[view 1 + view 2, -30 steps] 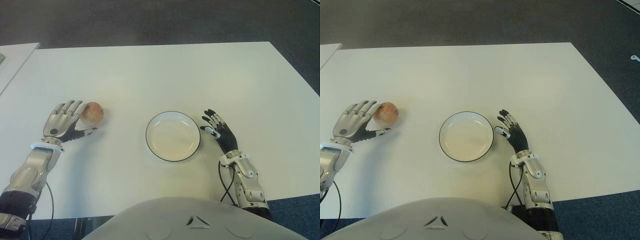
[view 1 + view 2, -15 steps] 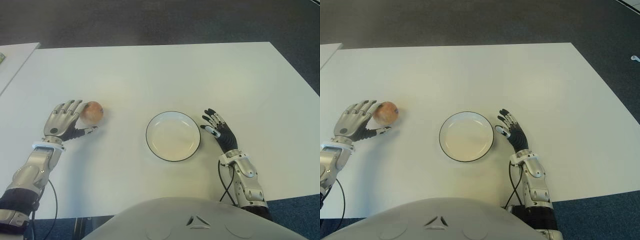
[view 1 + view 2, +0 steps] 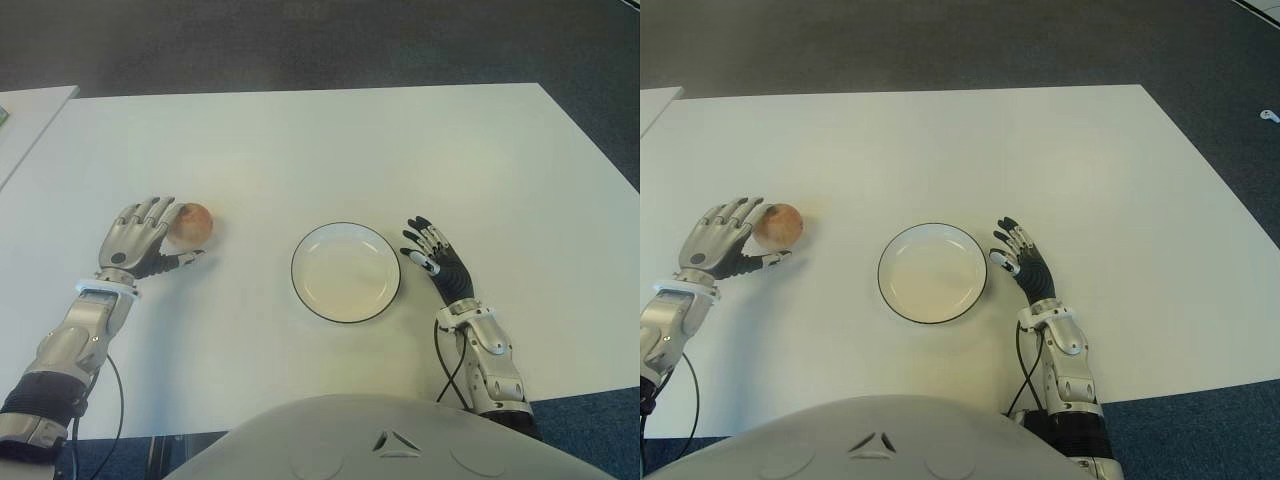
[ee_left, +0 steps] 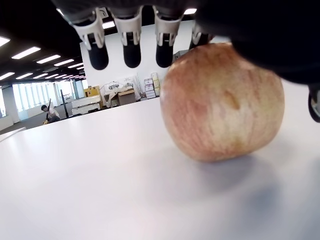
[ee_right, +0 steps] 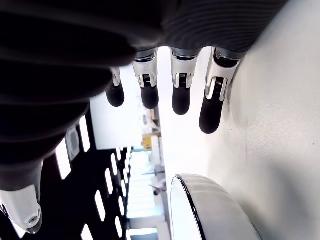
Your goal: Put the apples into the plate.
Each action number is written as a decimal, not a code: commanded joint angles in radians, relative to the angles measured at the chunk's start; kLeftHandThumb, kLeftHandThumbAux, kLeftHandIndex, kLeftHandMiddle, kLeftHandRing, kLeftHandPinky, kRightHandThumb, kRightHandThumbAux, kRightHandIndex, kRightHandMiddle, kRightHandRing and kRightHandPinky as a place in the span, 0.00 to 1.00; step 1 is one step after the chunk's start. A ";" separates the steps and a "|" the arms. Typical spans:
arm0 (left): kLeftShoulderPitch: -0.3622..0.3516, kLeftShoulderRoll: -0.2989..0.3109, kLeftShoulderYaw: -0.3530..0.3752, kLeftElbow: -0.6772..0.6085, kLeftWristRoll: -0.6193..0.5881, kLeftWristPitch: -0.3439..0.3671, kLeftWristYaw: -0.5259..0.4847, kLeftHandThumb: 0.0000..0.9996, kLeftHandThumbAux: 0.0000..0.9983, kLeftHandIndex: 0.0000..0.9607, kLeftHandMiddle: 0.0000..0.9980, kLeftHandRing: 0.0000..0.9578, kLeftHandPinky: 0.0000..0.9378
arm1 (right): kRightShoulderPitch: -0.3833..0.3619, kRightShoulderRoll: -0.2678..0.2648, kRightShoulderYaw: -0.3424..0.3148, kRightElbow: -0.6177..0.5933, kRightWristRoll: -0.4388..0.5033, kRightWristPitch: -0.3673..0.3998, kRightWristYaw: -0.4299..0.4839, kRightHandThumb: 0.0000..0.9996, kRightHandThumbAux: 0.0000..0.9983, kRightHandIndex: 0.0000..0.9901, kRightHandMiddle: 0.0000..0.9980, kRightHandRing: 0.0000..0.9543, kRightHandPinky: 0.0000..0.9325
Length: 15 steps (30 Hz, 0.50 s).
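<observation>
While the apple [image 3: 194,221] is sitting on the white worktop [image 3: 330,150] at mid-left of the eye frame, the left hand [image 3: 140,240] is reaching in beside it from the lower left. Its fingers [image 4: 132,42] are spread and hanging over the apple in the wrist view w/ one touching the top (no closed grip showing), and the fruit is resting on the worktop. Approx. centre frame, the plate [image 3: 346,271] is lying white w/ a dark rim, nothing in it, well apart from the apple. Just right of the plate, the right hand [image 3: 437,260] is showing w/ its fingers [image 5: 179,82] extended and slightly apart, holding nothing, near the rim but not touching it.
</observation>
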 commanded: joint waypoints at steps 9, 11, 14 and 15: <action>-0.106 -0.147 0.007 -0.054 -0.142 0.074 -0.090 0.37 0.23 0.00 0.00 0.00 0.00 | 0.010 0.000 0.002 0.066 -0.017 0.034 -0.007 0.12 0.60 0.03 0.10 0.10 0.10; -0.119 -0.158 0.007 -0.060 -0.151 0.089 -0.110 0.38 0.23 0.00 0.00 0.00 0.00 | 0.010 0.000 0.002 0.066 -0.014 0.033 -0.004 0.12 0.60 0.03 0.09 0.09 0.10; -0.126 -0.166 0.008 -0.062 -0.161 0.100 -0.127 0.38 0.23 0.00 0.00 0.00 0.00 | 0.009 0.000 0.001 0.068 -0.013 0.032 -0.003 0.12 0.61 0.03 0.09 0.09 0.10; -0.130 -0.170 0.008 -0.060 -0.165 0.105 -0.135 0.38 0.23 0.00 0.00 0.00 0.00 | 0.008 0.001 0.001 0.070 -0.012 0.032 -0.003 0.12 0.61 0.03 0.09 0.09 0.10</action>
